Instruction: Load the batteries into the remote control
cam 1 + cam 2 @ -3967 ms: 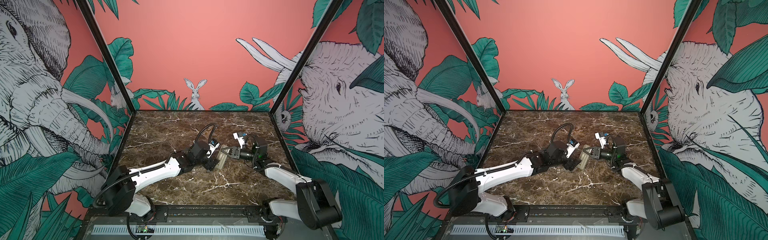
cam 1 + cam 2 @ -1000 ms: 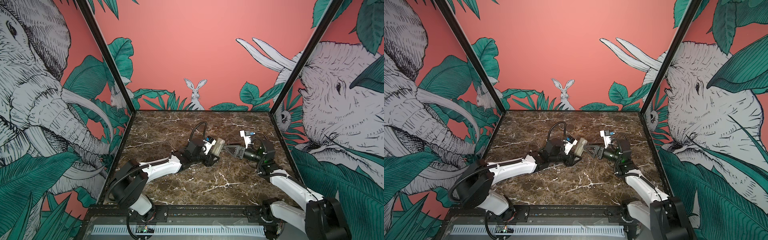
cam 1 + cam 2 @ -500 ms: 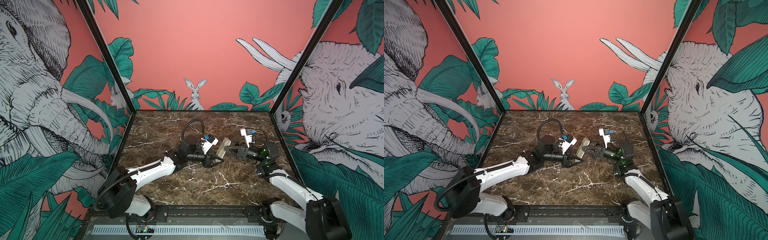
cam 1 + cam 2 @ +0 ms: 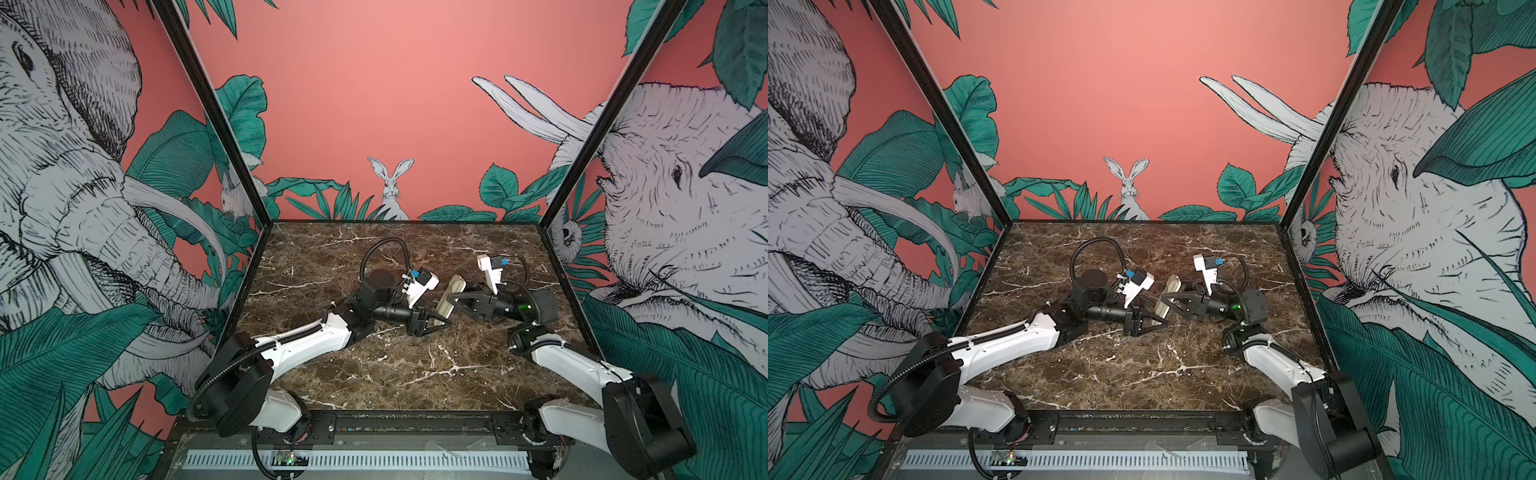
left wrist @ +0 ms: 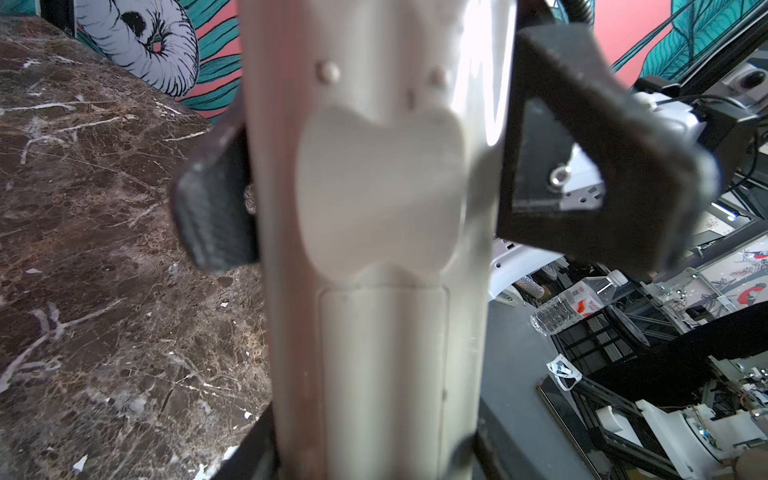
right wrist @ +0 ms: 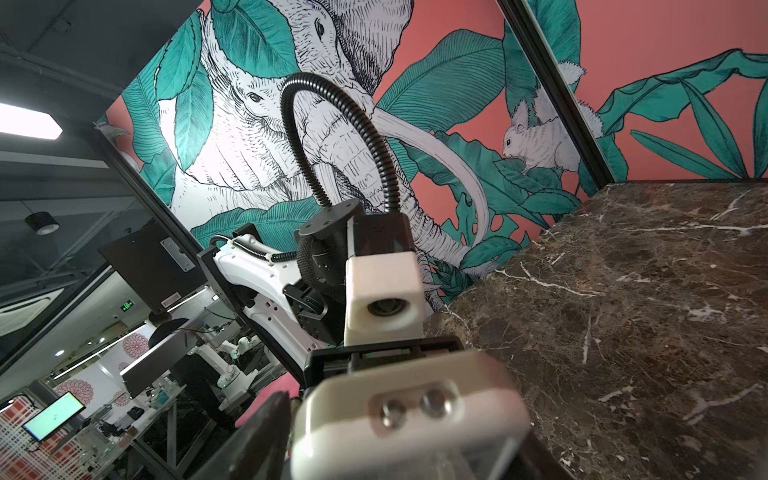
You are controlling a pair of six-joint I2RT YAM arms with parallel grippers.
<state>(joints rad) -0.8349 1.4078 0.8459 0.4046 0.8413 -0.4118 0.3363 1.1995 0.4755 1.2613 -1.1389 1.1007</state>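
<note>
Left tool clamps the low end of the remote, tilted above the surface, while the right tool straddles its top, clamped or not I cannot tell; an off-centre squeeze there could twist it loose.

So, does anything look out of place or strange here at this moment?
The remote control is not on the table: it hangs tilted in the air, lower end clamped in the left pincer, with the right pincer straddling its upper end. Its back looks closed, and no batteries are visible. Nothing looks spilled or damaged.
</note>
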